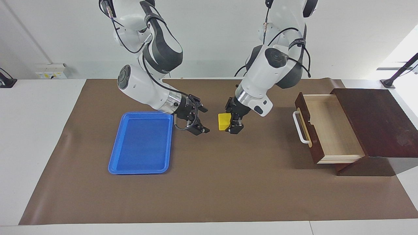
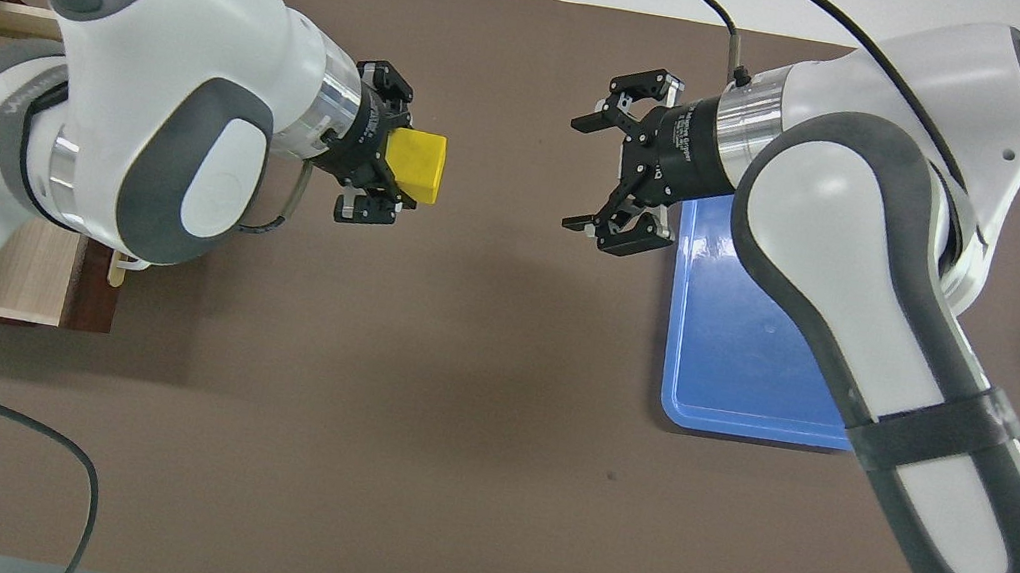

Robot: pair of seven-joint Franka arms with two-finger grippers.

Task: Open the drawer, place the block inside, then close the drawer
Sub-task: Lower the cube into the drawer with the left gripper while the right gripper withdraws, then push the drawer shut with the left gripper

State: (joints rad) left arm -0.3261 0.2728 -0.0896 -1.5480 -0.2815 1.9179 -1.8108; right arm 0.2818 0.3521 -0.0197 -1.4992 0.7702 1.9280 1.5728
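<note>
White-grey arms (image 1: 261,81), black cables

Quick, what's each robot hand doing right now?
Left hand: closed on the yellow block, up over the mat.
Right hand: open, empty, beside the blue tray.

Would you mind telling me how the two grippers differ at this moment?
The left gripper is shut on the yellow block, while the right gripper is open and holds nothing. The left gripper is up over the bare brown mat at mid-table; the right gripper hangs beside the blue tray. Both are black two-finger grippers, raised off the table and pointing toward each other.
</note>
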